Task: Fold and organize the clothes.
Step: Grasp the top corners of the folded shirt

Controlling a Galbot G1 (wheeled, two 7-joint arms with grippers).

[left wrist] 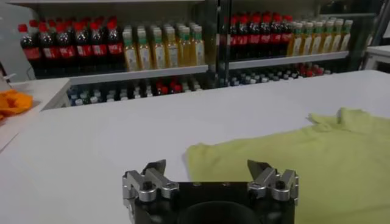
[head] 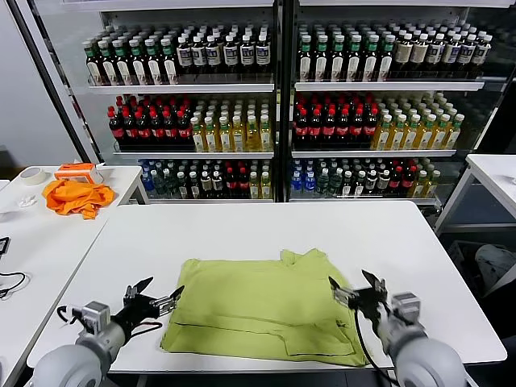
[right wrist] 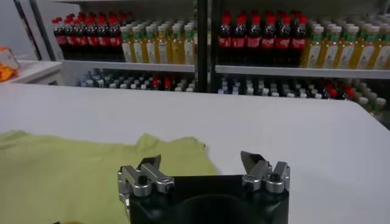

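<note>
The lime-green T-shirt (head: pixel 262 310) lies partly folded at the front middle of the white table (head: pixel 266 230); no print shows. It also shows in the left wrist view (left wrist: pixel 304 158) and the right wrist view (right wrist: pixel 67 173). My left gripper (head: pixel 160 298) is open and empty, low at the shirt's left edge; its own view shows it (left wrist: pixel 207 165) just short of the cloth. My right gripper (head: pixel 355 289) is open and empty at the shirt's right edge, seen from its wrist (right wrist: pixel 201 160) with cloth under one finger side.
A bright orange cloth (head: pixel 77 196) and a tape roll (head: pixel 32 175) lie on the side table at the left. Shelves of bottles (head: pixel 274 105) stand behind the table. Another white table (head: pixel 493 173) is at the right.
</note>
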